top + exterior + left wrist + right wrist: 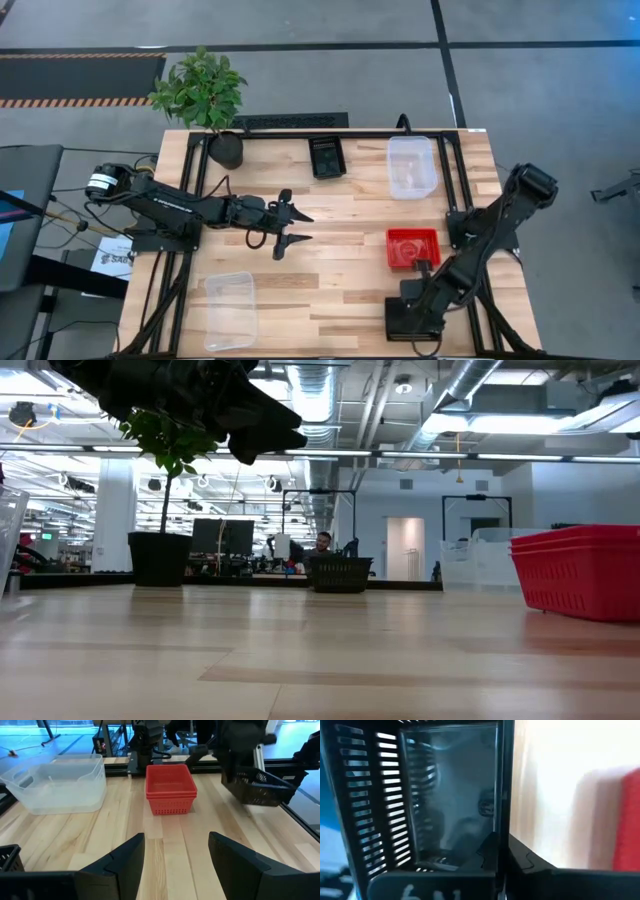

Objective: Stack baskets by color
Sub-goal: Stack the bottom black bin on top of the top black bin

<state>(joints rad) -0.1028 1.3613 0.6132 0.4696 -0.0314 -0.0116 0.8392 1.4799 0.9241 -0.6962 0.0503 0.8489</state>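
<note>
A stack of red baskets (413,248) (170,787) rests on its base at the table's right. One black basket (327,156) stands at the far edge, and another black basket (414,318) (260,787) sits near the front right with my right gripper (425,283) (502,845) shut on it. One clear basket (411,166) stands far right and another clear basket (230,310) near left. My left gripper (295,228) (175,855) hovers open over the table's middle, holding nothing. My right gripper grips the black basket's far wall (502,795) at the rim, with one finger (487,852) inside the basket and the other finger (530,862) outside. The fingers slant steeply down from above. The basket looks slightly tilted; I cannot tell whether its base is clear of the table.
A potted plant (225,148) stands at the far left corner. Black frame rails (460,180) run along the table's sides. Bare wood lies between the red stack and my left gripper.
</note>
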